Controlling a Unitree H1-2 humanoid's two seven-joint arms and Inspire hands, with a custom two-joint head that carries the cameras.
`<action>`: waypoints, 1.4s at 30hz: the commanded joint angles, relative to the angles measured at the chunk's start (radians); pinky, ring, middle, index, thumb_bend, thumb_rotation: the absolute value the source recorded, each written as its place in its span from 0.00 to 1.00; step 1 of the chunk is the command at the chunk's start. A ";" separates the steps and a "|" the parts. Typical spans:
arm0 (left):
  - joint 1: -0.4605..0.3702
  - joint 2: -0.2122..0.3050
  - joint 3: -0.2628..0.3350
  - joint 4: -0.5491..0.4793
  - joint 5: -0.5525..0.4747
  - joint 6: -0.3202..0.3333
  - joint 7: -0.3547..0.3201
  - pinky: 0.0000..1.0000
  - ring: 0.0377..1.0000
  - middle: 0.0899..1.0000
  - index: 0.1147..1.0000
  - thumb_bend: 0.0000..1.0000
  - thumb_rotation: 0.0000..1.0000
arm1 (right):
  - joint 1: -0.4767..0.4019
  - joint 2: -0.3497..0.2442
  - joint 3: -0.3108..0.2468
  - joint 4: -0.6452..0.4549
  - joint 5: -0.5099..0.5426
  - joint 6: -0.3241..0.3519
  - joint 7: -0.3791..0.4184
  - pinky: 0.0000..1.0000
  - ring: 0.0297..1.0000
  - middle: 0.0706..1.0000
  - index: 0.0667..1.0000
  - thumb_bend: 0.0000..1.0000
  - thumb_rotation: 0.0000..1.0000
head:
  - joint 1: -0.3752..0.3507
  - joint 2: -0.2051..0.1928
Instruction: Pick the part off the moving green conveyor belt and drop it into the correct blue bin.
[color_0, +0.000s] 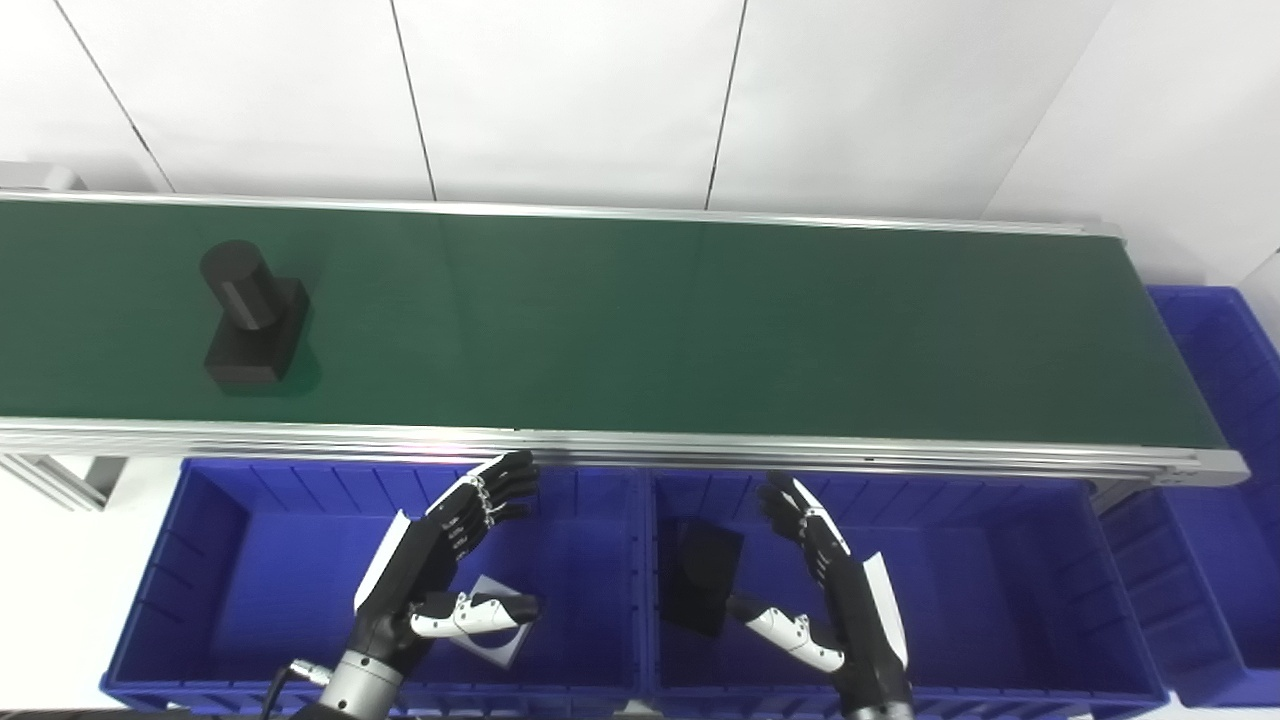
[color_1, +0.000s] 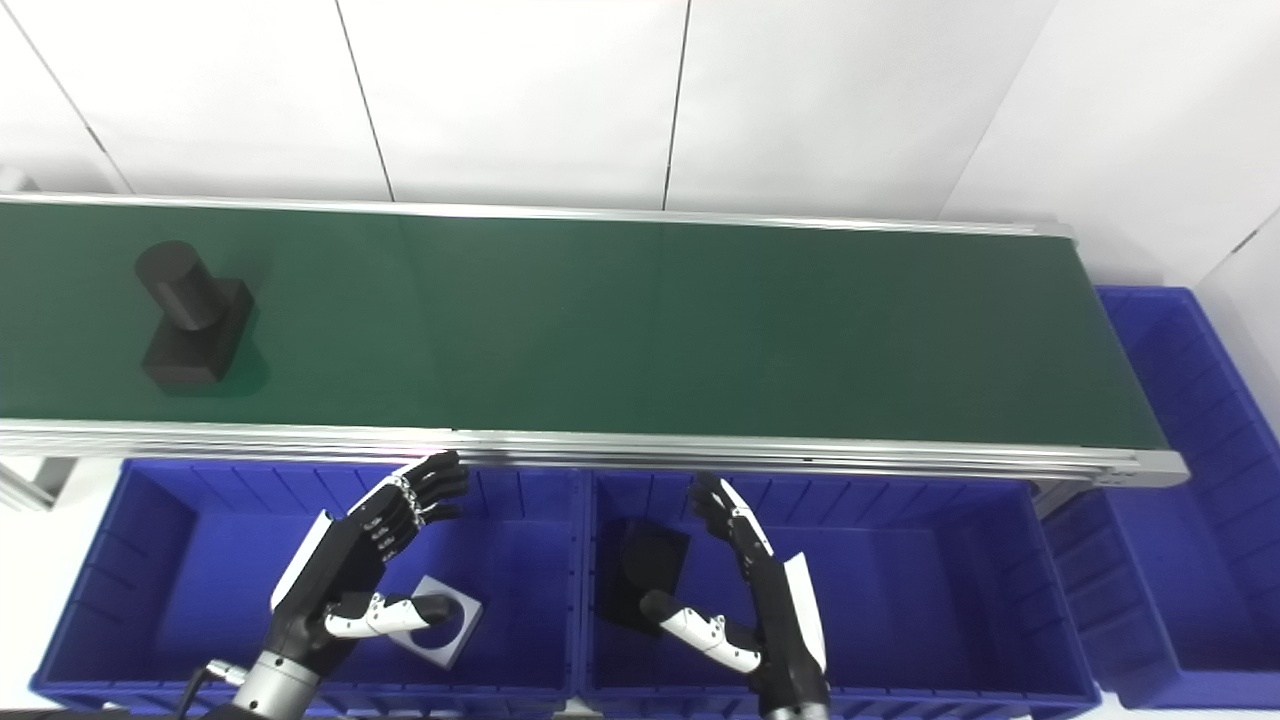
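A black part (color_0: 250, 315), a cylinder standing on a square block, rides at the left end of the green conveyor belt (color_0: 650, 320); it also shows in the right eye view (color_1: 190, 315). My left hand (color_0: 440, 570) is open and empty above the left blue bin (color_0: 215, 560). My right hand (color_0: 825, 590) is open and empty above the middle blue bin (color_0: 1000, 590). Both hands hang below the belt's near rail, far to the right of the part.
A grey square plate with a round hole (color_1: 435, 620) lies in the left bin. A black block (color_0: 702, 577) lies in the middle bin near my right hand. A third blue bin (color_0: 1215, 480) stands at the belt's right end. White wall behind.
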 joint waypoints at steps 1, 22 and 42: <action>-0.008 0.000 0.005 -0.027 -0.011 -0.036 -0.004 0.79 0.83 0.83 0.82 0.96 0.34 | -0.007 0.003 -0.002 -0.030 -0.001 -0.051 -0.006 0.84 0.84 0.85 0.89 0.84 0.60 | 0.000 0.001; -0.007 -0.001 0.005 -0.035 -0.006 -0.036 -0.003 0.78 0.82 0.82 0.81 0.96 0.35 | -0.007 0.003 -0.003 -0.028 -0.001 -0.052 -0.012 0.83 0.83 0.84 0.88 0.84 0.60 | -0.005 0.004; -0.011 -0.004 0.006 -0.033 -0.009 -0.036 -0.010 0.78 0.82 0.82 0.81 0.96 0.34 | -0.004 0.006 -0.011 -0.032 0.013 -0.052 0.004 0.85 0.85 0.85 0.89 0.85 0.60 | -0.006 0.004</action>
